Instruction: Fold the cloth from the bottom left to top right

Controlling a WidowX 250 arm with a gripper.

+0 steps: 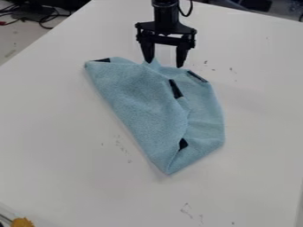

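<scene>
The light blue cloth (139,102) lies on the white table, folded over on itself along a slanted left edge running from upper left to bottom. Its upper layer ends in a curved edge over the lower layer at the right. Black patches mark the cloth at its upper left, top right, middle and lower right. At the cloth's top edge hangs the gripper (165,63), its two fingers spread apart. A small peak of cloth rises by the left finger; whether they touch I cannot tell.
The white table (71,146) extends around the cloth, with small dark marks on it. Cables (44,17) lie beyond its upper left edge. An orange-yellow object (22,222) sits in the bottom left corner.
</scene>
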